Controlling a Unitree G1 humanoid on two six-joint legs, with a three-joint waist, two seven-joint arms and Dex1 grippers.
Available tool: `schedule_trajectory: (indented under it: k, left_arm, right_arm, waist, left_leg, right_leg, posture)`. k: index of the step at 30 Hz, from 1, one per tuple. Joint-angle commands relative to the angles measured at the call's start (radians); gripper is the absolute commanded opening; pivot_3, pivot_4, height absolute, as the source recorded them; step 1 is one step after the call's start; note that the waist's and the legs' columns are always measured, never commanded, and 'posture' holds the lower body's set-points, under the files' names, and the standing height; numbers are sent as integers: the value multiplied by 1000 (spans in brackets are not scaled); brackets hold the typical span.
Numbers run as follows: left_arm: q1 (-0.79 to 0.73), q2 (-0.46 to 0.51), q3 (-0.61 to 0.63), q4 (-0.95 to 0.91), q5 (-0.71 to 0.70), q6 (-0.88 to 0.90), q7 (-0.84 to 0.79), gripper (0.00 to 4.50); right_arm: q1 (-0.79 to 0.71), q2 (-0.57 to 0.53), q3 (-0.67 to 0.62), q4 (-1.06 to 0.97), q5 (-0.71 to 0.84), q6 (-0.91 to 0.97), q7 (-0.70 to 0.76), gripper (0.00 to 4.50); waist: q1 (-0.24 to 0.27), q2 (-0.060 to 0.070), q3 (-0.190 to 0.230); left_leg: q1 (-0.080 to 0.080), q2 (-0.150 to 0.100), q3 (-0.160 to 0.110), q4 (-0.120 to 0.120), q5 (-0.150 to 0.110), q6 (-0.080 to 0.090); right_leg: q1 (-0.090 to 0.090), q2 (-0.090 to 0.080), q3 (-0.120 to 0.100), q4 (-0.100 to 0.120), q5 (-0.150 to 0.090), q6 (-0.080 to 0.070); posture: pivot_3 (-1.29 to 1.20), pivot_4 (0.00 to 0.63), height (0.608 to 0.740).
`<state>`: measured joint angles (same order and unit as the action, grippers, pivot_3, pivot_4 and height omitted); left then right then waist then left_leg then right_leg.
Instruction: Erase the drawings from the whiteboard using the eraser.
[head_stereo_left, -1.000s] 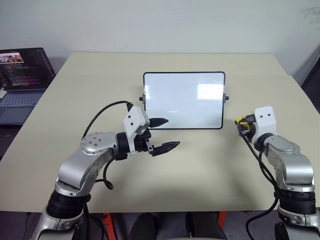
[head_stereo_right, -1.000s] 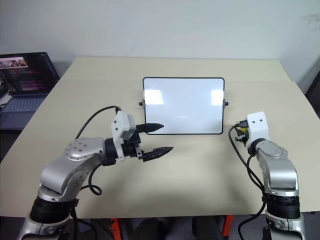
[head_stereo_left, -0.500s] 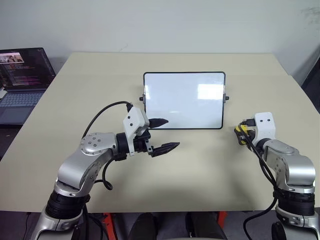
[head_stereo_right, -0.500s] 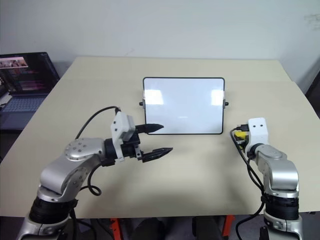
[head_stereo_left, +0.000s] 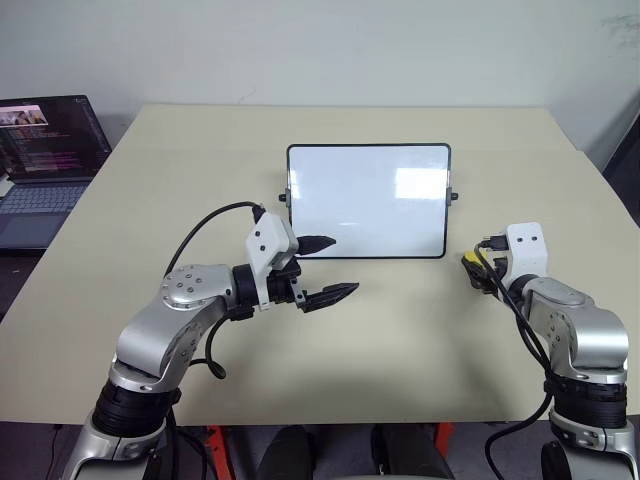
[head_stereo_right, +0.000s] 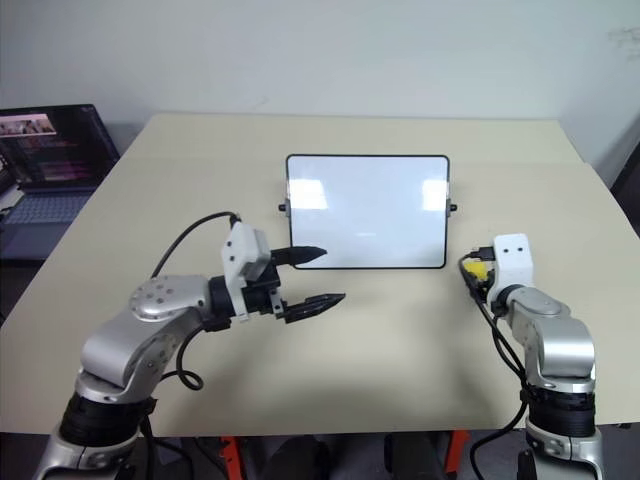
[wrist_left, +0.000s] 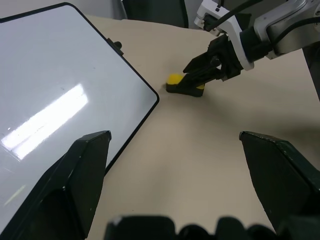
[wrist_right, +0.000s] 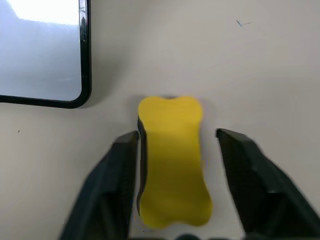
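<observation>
Right tool (head_stereo_left: 478, 270) has sunk a little toward the worktop (head_stereo_left: 400, 340) since a second ago, and its fingers have spread off the small bright yellow eraser block with the dark underside (head_stereo_left: 470, 260); left tool (head_stereo_left: 335, 268) unchanged.

Left eye view: glossy white rectangular whiteboard with thin black frame (head_stereo_left: 367, 200) lies ahead of both tools, surface looks clean, no drawings readable. Eraser sits at the right tool's tips, just off the board's near right corner. Left arm bent, tool held level above the worktop, fingers spread, grasping nothing, upper tip over the board's near edge. Right forearm angled down and forward.

Left wrist view: right tool (wrist_left: 200, 75) low over the eraser (wrist_left: 182, 85), which rests on the worktop beside the board corner.

Right wrist view: eraser (wrist_right: 172, 160) lies between the two black fingers (wrist_right: 112, 185); a gap shows on one side, the other finger at or near its edge, so released, not clenched.

Judgement: wiping looks finished and the step in hand is setting the eraser down. Next move calls for drawing the right tool straight back and up without nudging the eraser.
</observation>
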<state>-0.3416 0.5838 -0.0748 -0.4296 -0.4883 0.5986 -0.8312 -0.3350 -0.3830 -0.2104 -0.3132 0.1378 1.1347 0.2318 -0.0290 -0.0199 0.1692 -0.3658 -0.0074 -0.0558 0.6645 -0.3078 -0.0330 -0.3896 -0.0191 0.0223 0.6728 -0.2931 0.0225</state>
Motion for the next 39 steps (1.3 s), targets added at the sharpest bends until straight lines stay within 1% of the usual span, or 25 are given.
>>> schedule_trajectory:
  k: [1, 2, 7, 14, 17, 20, 22, 26, 29, 32, 35, 37, 39]
  left_arm:
    - [-10, -4, 10, -25, -7, -17, 5, 4500]
    - [-10, -3, 10, -25, -7, -18, 5, 4500]
    - [-6, -1, 10, -28, -9, -19, 8, 4500]
    - [-5, -2, 13, -25, -2, -27, 16, 4500]
    - [5, -18, 20, -23, 26, -46, 59, 4500]
    - [29, -60, 52, -11, 47, -50, 149, 4500]
    - [47, -86, 70, 2, 63, -61, 200, 4500]
    - [73, -140, 104, 13, 96, -79, 303, 4500]
    - [143, -179, 108, 3, 164, -127, 390, 4500]
    - [229, -255, 118, -5, 233, -171, 516, 4500]
    - [327, -307, 87, -18, 298, -205, 584, 4500]
    - [364, -339, 76, -31, 332, -235, 625, 4500]
    - [399, -377, 76, -48, 357, -261, 672, 4500]
  right_arm:
    - [-21, -4, -10, -9, 5, -26, -11, 4303]
    - [-21, -3, -10, -9, 6, -27, -13, 4450]
    - [-21, 0, -11, -21, 9, -26, -27, 4450]
    - [-28, 26, -45, -62, 18, -44, -59, 4450]
    - [-22, 39, -55, -99, 17, -71, -76, 4450]
    - [10, 53, -57, -149, 20, -128, -77, 4450]
    - [52, 53, -41, -169, 23, -186, -54, 4450]
    - [135, 79, -60, -185, 27, -286, -48, 4450]
    - [229, 113, -67, -237, 33, -383, -55, 4450]
    - [347, 151, -65, -289, 32, -489, -56, 4450]
    - [441, 194, -85, -306, 46, -608, -51, 4450]
    - [485, 226, -98, -314, 63, -648, -64, 4450]
    - [530, 251, -83, -338, 70, -681, -64, 4450]
  waist:
    - [0, 0, 0]
    - [0, 0, 0]
    - [0, 0, 0]
    - [0, 0, 0]
    - [0, 0, 0]
    - [0, 0, 0]
    - [0, 0, 0]
    - [1, 0, 0]
    - [1, 0, 0]
    - [1, 0, 0]
    - [1, 1, 0]
    - [2, 1, -1]
    - [3, 1, -1]
  left_leg:
    - [0, 0, 0, 0, 0, 0]
    - [0, 0, 0, 0, 0, 0]
    - [0, 0, 0, 0, 0, 0]
    - [0, 0, 0, 0, 0, 0]
    - [0, 0, 0, 0, 0, 0]
    - [0, 0, 0, 0, 0, 0]
    - [0, 0, 0, 0, 0, 0]
    - [0, 0, 0, 0, 0, 0]
    - [0, 0, 0, 0, 0, 0]
    - [1, 0, 0, -1, 0, 0]
    - [1, 0, 0, 0, 0, 0]
    - [2, 0, 1, 0, 0, 0]
    - [2, 0, 0, 0, 0, 0]
  right_leg:
    - [0, 0, 0, 0, 0, 0]
    - [0, 0, 0, 0, 0, 0]
    - [0, 0, 0, 0, 0, 0]
    - [0, 0, 0, 0, 0, 0]
    - [0, 0, 0, 0, 0, 0]
    - [0, 0, 0, 0, 0, 0]
    - [0, 0, 0, 0, 0, 0]
    - [0, 0, 0, 0, 0, 0]
    - [0, 0, 1, 1, 0, 0]
    - [0, 0, 1, 1, -1, 1]
    - [0, 0, 1, 1, -1, 1]
    - [1, 0, 2, 1, -1, 1]
    - [1, 0, 1, 2, -1, 1]
  posture:
    - [0, 150, 740]
    - [0, 150, 740]
    - [0, 150, 740]
    - [0, 150, 740]
    - [0, 150, 740]
    - [0, 150, 740]
    - [0, 150, 740]
    - [0, 150, 740]
    - [0, 150, 740]
    - [0, 150, 740]
    - [0, 150, 740]
    - [0, 150, 740]
    - [0, 150, 740]
